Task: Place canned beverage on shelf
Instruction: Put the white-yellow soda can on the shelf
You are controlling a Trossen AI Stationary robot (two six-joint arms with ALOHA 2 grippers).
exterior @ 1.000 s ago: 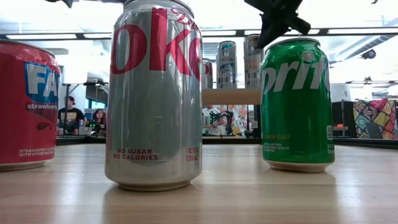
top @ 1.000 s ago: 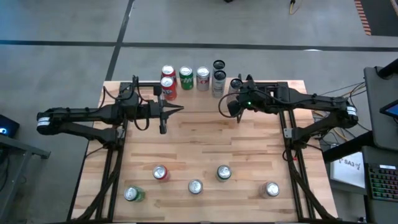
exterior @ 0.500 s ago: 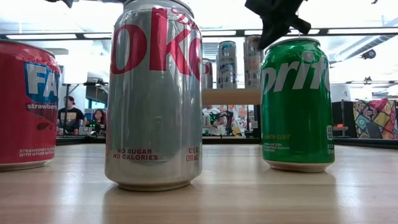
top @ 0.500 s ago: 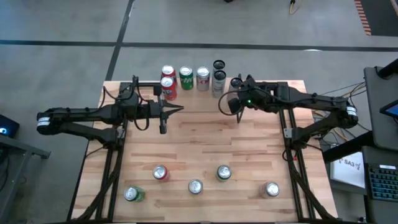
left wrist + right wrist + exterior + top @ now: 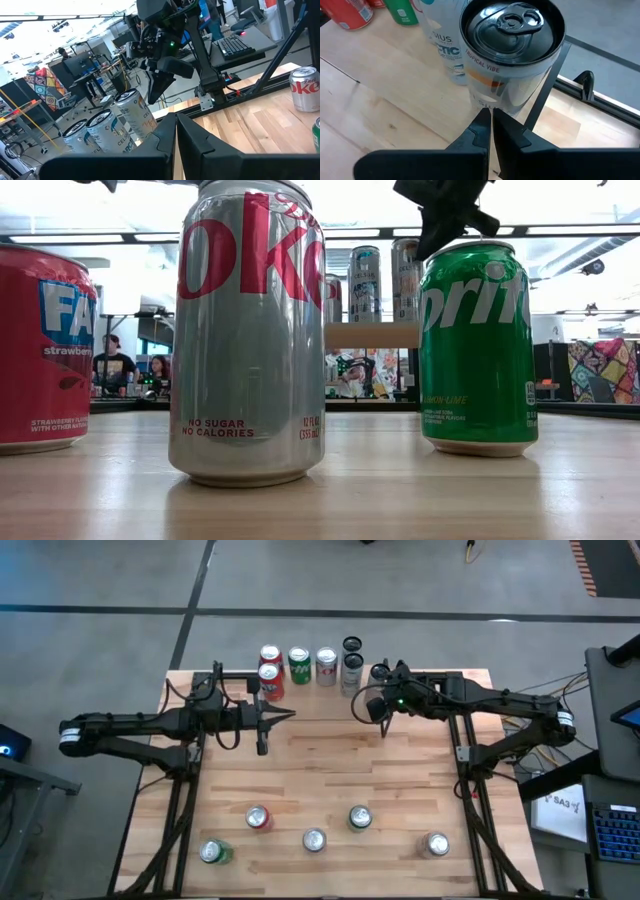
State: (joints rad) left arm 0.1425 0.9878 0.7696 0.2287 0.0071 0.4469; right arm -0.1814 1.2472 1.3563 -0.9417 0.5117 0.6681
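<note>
The shelf (image 5: 311,688) stands at the table's far edge, and red, green and silver cans and three tall silver cans rest on it upright. The nearest tall can (image 5: 351,668) has a black top (image 5: 512,22) and stands at the shelf's right corner. My right gripper (image 5: 385,692) is shut and slants down, its fingertips (image 5: 490,116) close in front of that can's lower wall; it holds nothing. Left of centre, my left gripper (image 5: 291,715) is shut and level, pointing toward the right arm. It is empty.
Several cans stand upright near the table's front edge: red (image 5: 258,818), green (image 5: 212,852), silver (image 5: 314,840), green (image 5: 360,818), silver (image 5: 436,844). Bare wood lies between them and the arms. People sit at desks (image 5: 115,365) beyond the table.
</note>
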